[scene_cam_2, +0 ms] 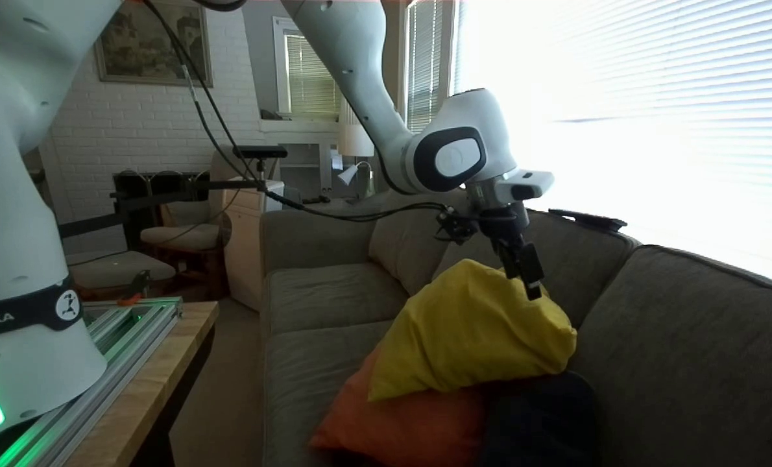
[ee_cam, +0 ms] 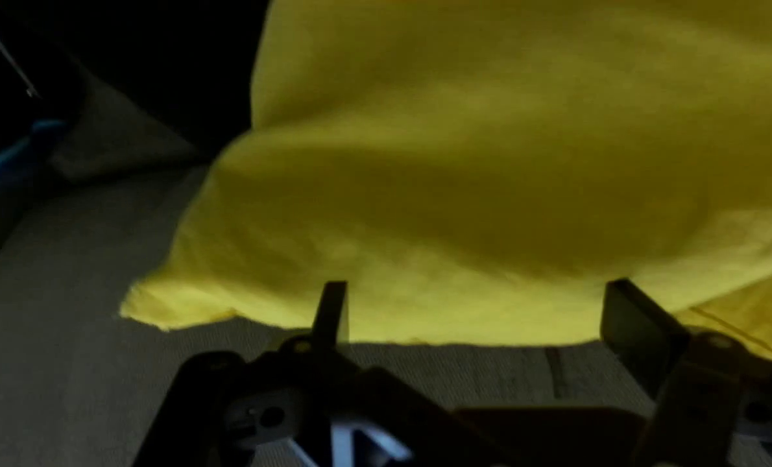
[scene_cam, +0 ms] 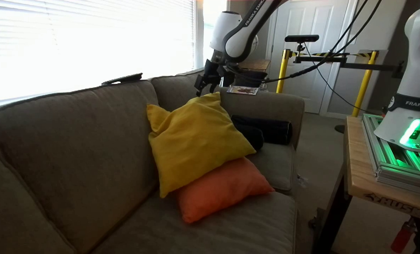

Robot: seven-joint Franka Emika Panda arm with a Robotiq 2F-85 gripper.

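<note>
1 yel cushion (scene_cam: pixel 199 137), 1 orng cushion (scene_cam: pixel 222 188), 2 yel posts (scene_cam: pixel 283 70), 1 sofa (scene_cam: pixel 72 141)

Plain mustard yellow across the big pillow (scene_cam: pixel 199 137); plain orange on the cushion (scene_cam: pixel 224 188) beneath that pillow; near-black on the rolled bundle (scene_cam: pixel 274 130) beside the pillow; grey-brown on the sofa (scene_cam: pixel 72 141) behind and below the pillow. Black on the gripper (ee_cam: pixel 477 311) over the pillow's edge, white with black patches on the arm (scene_cam_2: pixel 370 91) above the pillow. Well beyond the pillow, solid yellow on the posts (scene_cam: pixel 365 83), black-and-yellow stripes on the tape (scene_cam: pixel 364 55).
</note>
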